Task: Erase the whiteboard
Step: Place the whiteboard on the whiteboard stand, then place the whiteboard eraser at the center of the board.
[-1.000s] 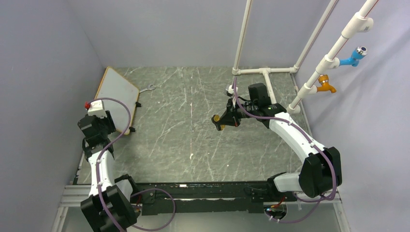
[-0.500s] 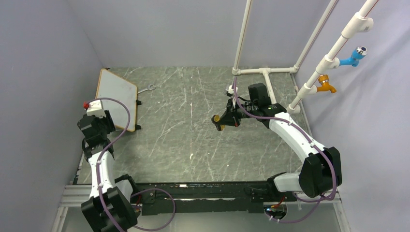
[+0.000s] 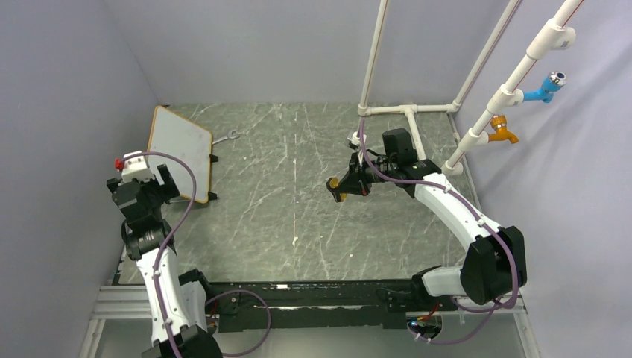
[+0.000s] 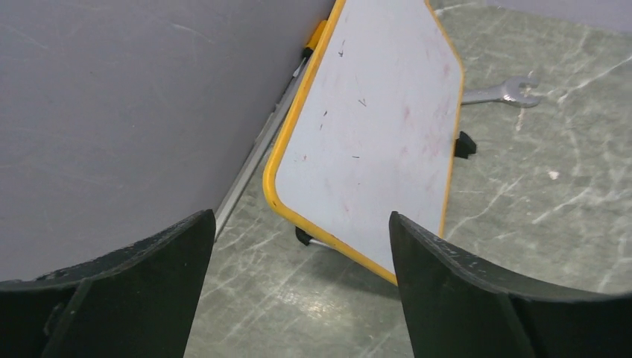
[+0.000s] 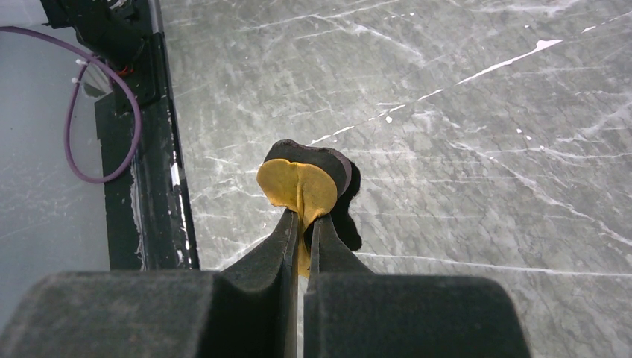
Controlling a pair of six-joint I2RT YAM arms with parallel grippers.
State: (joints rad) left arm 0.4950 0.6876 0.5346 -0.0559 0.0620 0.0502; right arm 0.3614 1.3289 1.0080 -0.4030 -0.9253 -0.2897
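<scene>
We log whiteboard upper left, long axis up-frame. Left gripper, spread wide, just below it; right gripper, clamped on orange pad, well apart toward mid-frame.

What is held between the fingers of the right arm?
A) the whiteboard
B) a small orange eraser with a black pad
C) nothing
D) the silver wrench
B: in the right wrist view the right arm's fingers are shut on the orange eraser, while the wrench lies far off by the whiteboard.
</scene>
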